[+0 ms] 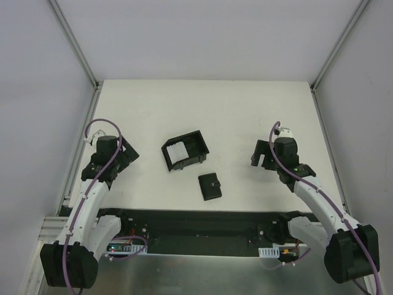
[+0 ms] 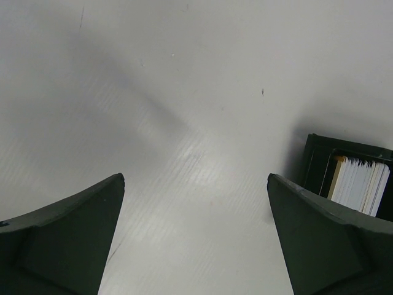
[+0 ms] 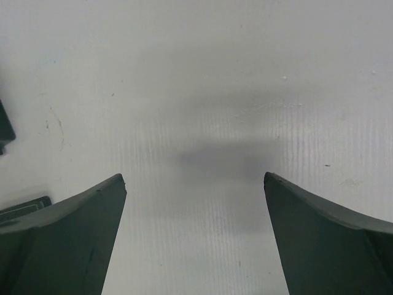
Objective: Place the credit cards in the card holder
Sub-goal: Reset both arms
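Observation:
The credit cards (image 1: 177,151) stand as a pale stack inside a black open-topped box (image 1: 195,142) at the table's middle; the left wrist view shows the cards (image 2: 359,184) on edge in the box (image 2: 319,161) at its right border. The card holder (image 1: 211,186), a small flat black wallet with a snap tab, lies closed just in front of the box. My left gripper (image 1: 127,153) (image 2: 195,177) hangs open over bare table left of the box. My right gripper (image 1: 260,157) (image 3: 195,177) is open too, right of the wallet, with nothing between its fingers.
The white table (image 1: 245,110) is enclosed by pale walls with metal frame posts at the back corners. A black strip (image 1: 202,224) carrying the arm bases runs along the near edge. Dark object edges (image 3: 24,206) peek in at the right wrist view's left border.

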`<state>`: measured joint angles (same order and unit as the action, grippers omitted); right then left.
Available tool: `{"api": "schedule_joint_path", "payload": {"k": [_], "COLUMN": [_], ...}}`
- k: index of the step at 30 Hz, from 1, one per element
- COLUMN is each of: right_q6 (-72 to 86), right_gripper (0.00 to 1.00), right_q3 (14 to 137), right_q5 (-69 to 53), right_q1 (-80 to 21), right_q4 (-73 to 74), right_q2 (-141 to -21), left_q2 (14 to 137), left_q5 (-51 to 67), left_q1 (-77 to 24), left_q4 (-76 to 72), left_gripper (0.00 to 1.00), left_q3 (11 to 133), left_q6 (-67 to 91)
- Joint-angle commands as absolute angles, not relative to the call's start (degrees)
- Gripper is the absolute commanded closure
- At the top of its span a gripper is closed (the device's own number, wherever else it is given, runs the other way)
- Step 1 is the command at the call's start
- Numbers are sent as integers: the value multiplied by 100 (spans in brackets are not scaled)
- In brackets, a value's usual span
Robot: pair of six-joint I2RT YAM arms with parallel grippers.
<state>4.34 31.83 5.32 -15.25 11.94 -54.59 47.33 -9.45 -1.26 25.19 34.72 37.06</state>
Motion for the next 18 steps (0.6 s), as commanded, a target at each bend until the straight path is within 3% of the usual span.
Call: {"api": "schedule_joint_path", "payload": {"k": [1, 18], "right_q6": [220, -431], "right_gripper": [4, 4], "right_q3": [3410, 3129], "right_q5": [554, 519], "right_q1": [-1696, -1714], "right_q4": [879, 589], "right_q2": [-5581, -5247], "left_q2": [4649, 4386], "left_q5": [-1099, -1107], "left_q1": [-193, -185], "left_q4": [2461, 2294], "left_gripper": [1, 1], "left_q3": [3366, 3164], "left_q6": [3814, 3823]}}
